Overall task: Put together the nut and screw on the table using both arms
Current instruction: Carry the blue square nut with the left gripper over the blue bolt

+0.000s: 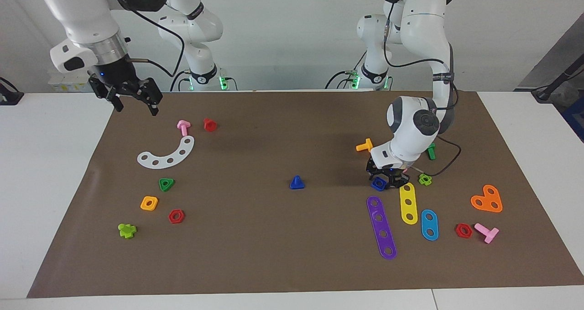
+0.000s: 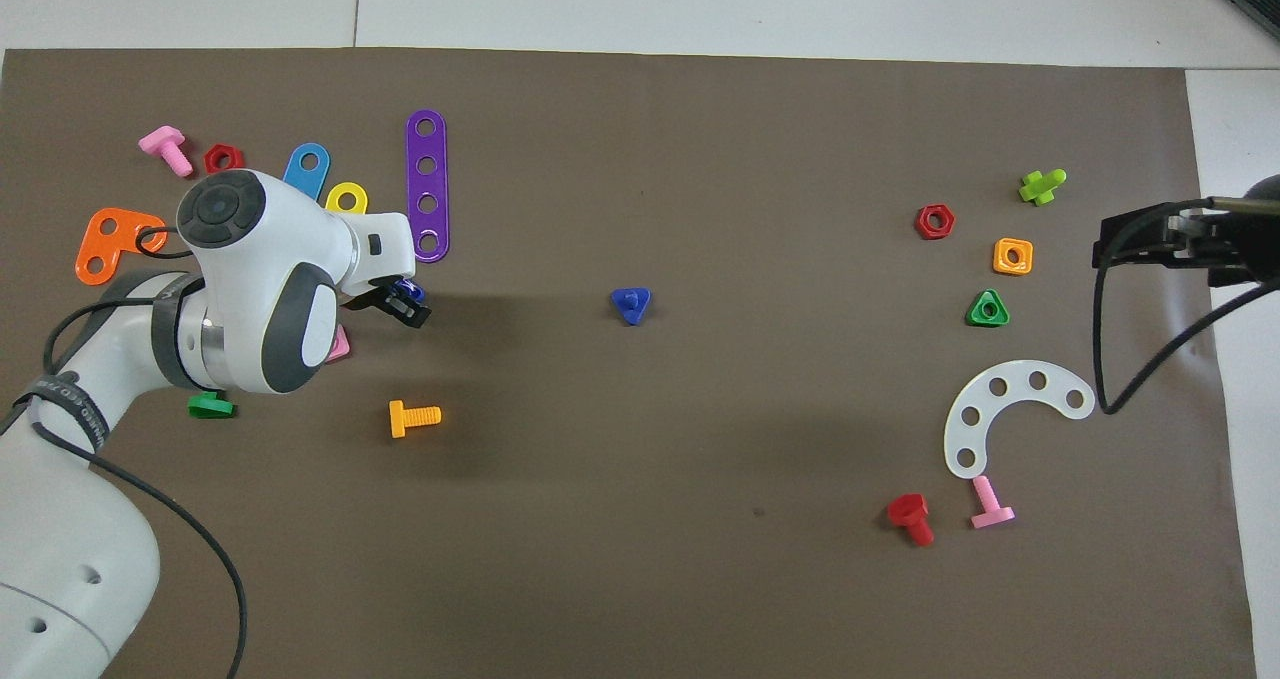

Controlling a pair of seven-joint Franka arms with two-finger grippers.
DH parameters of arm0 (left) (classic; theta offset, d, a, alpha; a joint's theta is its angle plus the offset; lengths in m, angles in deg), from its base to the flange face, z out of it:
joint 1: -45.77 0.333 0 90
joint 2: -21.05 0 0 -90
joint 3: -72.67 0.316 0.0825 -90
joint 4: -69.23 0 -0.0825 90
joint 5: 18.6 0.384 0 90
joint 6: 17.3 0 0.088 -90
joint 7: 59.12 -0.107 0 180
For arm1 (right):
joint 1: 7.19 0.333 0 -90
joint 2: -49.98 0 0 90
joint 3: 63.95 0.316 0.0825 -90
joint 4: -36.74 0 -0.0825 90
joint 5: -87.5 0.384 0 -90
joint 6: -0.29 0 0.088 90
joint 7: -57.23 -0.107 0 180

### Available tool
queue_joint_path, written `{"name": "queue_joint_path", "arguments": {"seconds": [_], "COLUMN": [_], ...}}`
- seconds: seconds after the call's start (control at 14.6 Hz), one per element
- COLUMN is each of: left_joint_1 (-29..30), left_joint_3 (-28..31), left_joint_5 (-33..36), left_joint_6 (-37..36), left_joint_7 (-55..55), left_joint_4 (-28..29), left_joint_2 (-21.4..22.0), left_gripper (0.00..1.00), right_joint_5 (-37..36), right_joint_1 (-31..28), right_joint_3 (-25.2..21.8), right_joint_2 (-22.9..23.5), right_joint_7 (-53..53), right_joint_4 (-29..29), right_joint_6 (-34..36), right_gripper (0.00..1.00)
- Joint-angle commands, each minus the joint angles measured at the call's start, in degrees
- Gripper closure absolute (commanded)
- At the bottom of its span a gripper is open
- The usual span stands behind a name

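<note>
Fingers of the left gripper [image 1: 386, 183] stand low on the mat, one at each side of the blue nut [image 1: 378, 183], close around it. Whether they already press it I cannot tell. The nut lies flat on the brown mat [image 1: 292, 255] of the table [image 1: 45, 173], just beside the end of a yellow strip with holes [image 1: 408, 203] and near a purple strip [image 1: 381, 227]. A light green cross piece [image 1: 425, 179] sits close by, and an orange bolt [image 1: 364, 145] lies nearer to the robots than the nut. The left arm [image 1: 413, 127] bends down over this spot. On a dark band around it there is small white writing, which I cannot read.

The right gripper [image 1: 132, 103] hangs high in the air over the mat's corner at the right arm's end, its fingers spread wide and holding nothing. Its arm [image 1: 82, 22] goes up out of the picture.

The blue screw [image 1: 296, 182] stands on its triangular head with the shaft up, about the middle of the mat, well apart from both grippers. A white curved strip [image 1: 167, 153], a pink bolt [image 1: 183, 127] and a red bolt [image 1: 210, 124] lie toward the right arm's end.
</note>
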Motion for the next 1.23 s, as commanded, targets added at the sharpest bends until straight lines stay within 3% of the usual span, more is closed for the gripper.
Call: {"name": "queue_joint_path", "arguments": {"seconds": [0.0, 0.21, 0.41, 0.55, 0.82, 1.17], "left_joint_1": [-1.03, -1.21, -1.21, -1.21, -2.97, -7.88], "left_joint_3": [0.68, 0.68, 0.68, 0.68, 0.68, 0.68], "left_joint_5": [-0.43, -0.43, -0.52, -0.60, -0.78, -0.78], "left_joint_6": [1.57, 1.48, 0.70, -0.61, -10.45, -17.75], "left_joint_7": [-1.29, -1.20, -0.76, 3.60, 19.86, 41.74], "left_joint_4": [1.37, 1.29, 0.59, -1.08, -9.24, -18.21], "left_joint_2": [0.76, 0.76, 0.76, 0.67, -1.17, -3.37], "left_gripper": [0.47, 0.61, 0.73, 0.75, 0.75, 0.75], "right_joint_5": [0.26, 0.35, 0.26, 0.34, 0.26, 0.96], "right_joint_1": [-1.08, -0.46, -0.55, -0.46, -0.55, -0.55], "right_joint_3": [0.71, 0.88, 0.88, 0.97, 0.97, 1.06], "right_joint_2": [-0.47, -1.79, -1.97, -2.05, -2.14, -2.23], "right_joint_7": [1.39, 1.30, 1.65, 1.74, 1.82, 1.04], "right_joint_4": [-1.30, 2.38, 2.30, 2.30, 2.30, 2.56], "right_joint_6": [3.38, -0.55, 1.28, 1.98, 2.78, 2.60], "right_gripper": [0.00, 0.00, 0.00, 0.00, 0.00, 0.00]}}
